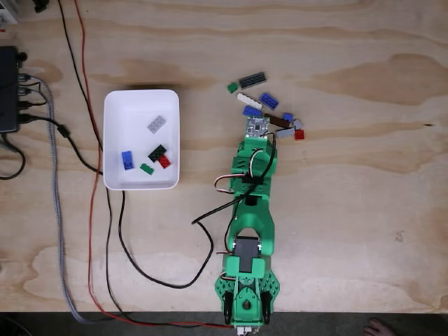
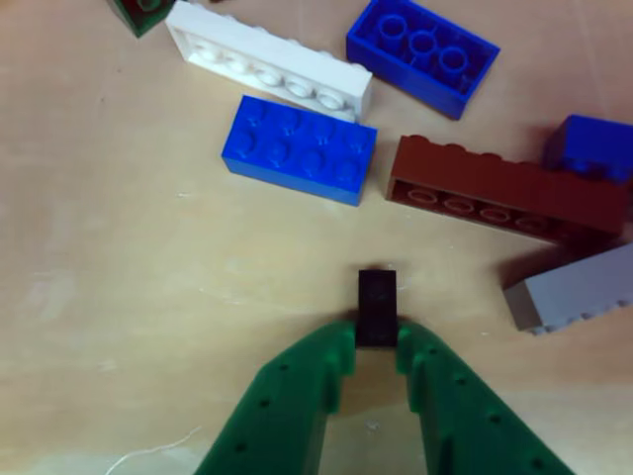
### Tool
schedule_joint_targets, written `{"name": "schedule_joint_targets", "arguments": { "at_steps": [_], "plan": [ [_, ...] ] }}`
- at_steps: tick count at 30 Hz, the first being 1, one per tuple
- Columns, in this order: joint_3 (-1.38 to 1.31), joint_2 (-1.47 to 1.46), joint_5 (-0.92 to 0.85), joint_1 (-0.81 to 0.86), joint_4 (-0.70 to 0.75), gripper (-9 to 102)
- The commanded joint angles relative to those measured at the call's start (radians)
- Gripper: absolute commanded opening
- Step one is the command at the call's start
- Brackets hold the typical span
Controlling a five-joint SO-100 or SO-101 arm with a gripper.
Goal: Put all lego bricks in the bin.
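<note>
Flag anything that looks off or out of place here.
Nothing looks damaged. Several lego bricks lie loose on the table outside the bin. The gripper pinches a small black brick.

"How many lego bricks (image 1: 157, 124) lay in the white bin (image 1: 140, 101)?"
"Five. There was only one bin."
"And out on the table (image 1: 350, 210)?"
"About ten more, all close together. Three were blue bricks (image 2: 299, 148), one was white, one was brown, and one was a tiny black brick (image 2: 376, 297)."
</note>
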Motion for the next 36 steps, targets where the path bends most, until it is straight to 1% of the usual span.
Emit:
{"name": "schedule_joint_targets", "arguments": {
  "at_steps": [1,3,5,6,9,12,13,16,18,19,21,22,24,25,27,28,29,30,31,32,33,34,36],
  "plan": [
    [-0.104,0.169,0.091,-0.057,0.095,0],
    [-0.276,0.298,0.172,-0.13,0.35,0],
    [-0.416,0.405,0.229,-0.229,0.531,0],
    [-0.522,0.413,0.267,-0.281,0.663,0],
    [-0.799,0.376,0.408,-0.448,0.953,0],
    [-0.989,0.241,0.514,-0.601,1.127,0],
    [-1.0,0.195,0.535,-0.637,1.141,0],
    [-0.994,0.089,0.6,-0.696,1.143,0],
    [-0.976,0.051,0.634,-0.716,1.111,1],
    [-0.976,0.032,0.641,-0.73,1.114,4],
    [-0.968,0.017,0.667,-0.738,1.106,14],
    [-0.971,0.018,0.684,-0.721,1.104,16],
    [-0.974,0.071,0.73,-0.658,1.088,25],
    [-0.974,0.112,0.738,-0.621,1.083,26],
    [-0.974,0.212,0.738,-0.517,1.085,24],
    [-0.934,0.276,0.698,-0.448,1.072,23],
    [-0.851,0.342,0.641,-0.368,1.02,22],
    [-0.759,0.402,0.56,-0.291,0.994,21],
    [-0.646,0.459,0.44,-0.23,0.986,18],
    [-0.506,0.503,0.33,-0.178,0.943,17],
    [-0.36,0.534,0.239,-0.135,0.873,16],
    [-0.213,0.551,0.163,-0.098,0.767,16],
    [0.005,0.535,0.078,-0.048,0.561,18]
  ]
}}
